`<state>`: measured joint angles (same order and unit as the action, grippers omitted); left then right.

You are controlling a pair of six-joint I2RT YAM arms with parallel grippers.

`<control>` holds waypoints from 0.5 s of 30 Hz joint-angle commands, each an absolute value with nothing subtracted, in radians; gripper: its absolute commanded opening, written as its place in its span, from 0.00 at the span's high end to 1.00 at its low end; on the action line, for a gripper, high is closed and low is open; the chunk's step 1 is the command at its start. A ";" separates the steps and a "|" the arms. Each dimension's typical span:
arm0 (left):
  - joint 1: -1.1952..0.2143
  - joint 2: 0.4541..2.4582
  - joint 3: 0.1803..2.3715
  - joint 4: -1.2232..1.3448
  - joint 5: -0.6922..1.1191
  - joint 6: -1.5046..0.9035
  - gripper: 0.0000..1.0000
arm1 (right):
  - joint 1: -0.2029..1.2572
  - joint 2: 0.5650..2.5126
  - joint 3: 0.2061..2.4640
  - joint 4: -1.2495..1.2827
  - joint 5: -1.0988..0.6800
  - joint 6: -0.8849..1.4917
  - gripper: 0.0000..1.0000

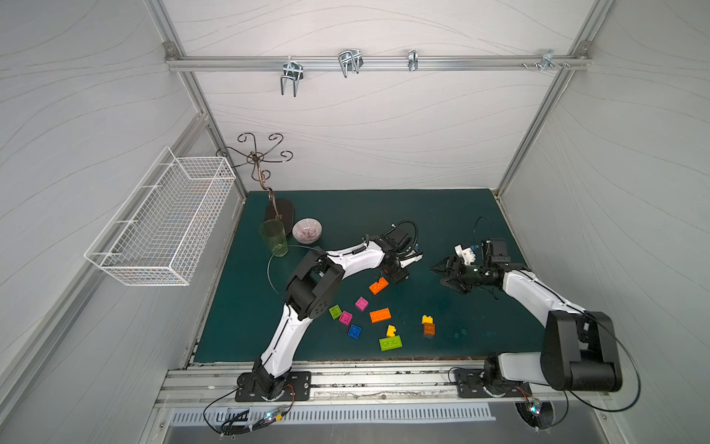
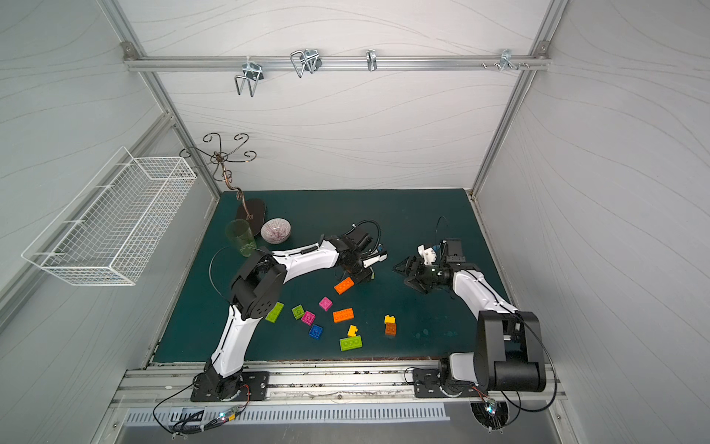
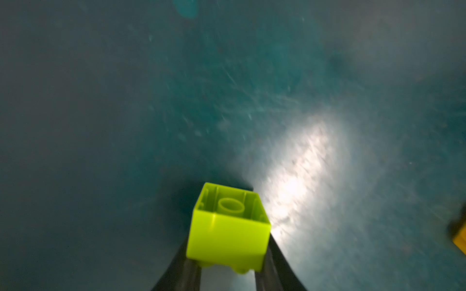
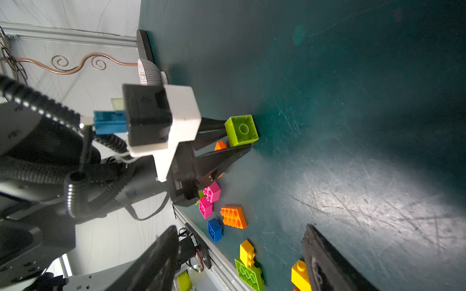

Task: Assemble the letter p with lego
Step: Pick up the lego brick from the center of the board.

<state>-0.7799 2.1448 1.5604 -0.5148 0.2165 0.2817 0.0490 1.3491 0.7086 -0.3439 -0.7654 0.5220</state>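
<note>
My left gripper (image 3: pixel 228 252) is shut on a square lime green lego brick (image 3: pixel 228 226), held hollow side out just above the mat; the right wrist view shows that brick (image 4: pixel 241 130) between the black fingers. In both top views the left gripper (image 1: pixel 397 276) hangs over mid-mat beside an orange oblong brick (image 1: pixel 378 286). My right gripper (image 1: pixel 445 275) is open and empty, facing the left one across a gap. Loose lego lies nearer the front: magenta (image 1: pixel 361 303), orange (image 1: pixel 380 315), blue (image 1: pixel 354 331), yellow (image 1: pixel 391 330), a lime oblong (image 1: pixel 390 343), and yellow stacked on orange (image 1: pixel 428 325).
A green glass (image 1: pixel 274 238), a patterned bowl (image 1: pixel 306 230) and a curly metal stand (image 1: pixel 278 211) occupy the mat's back left. A white wire basket (image 1: pixel 165 219) hangs on the left wall. Another lime oblong brick (image 2: pixel 274 311) lies partly under the left arm.
</note>
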 commanded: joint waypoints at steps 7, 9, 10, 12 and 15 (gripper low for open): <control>-0.781 1.784 1.274 -0.287 0.285 0.190 0.67 | 0.126 1.406 0.757 -0.342 -0.884 0.504 0.22; -0.781 1.732 1.231 -0.265 0.295 0.179 0.67 | 0.156 1.418 0.773 -0.325 -0.934 0.519 0.22; -0.780 1.711 1.213 -0.257 0.299 0.175 0.67 | 0.172 1.424 0.779 -0.310 -0.965 0.533 0.23; -0.781 1.675 1.186 -0.244 0.308 0.167 0.67 | 0.201 1.428 0.781 -0.271 -1.012 0.571 0.23; -0.780 1.639 1.154 -0.229 0.312 0.165 0.67 | 0.245 1.424 0.796 -0.246 -1.053 0.606 0.22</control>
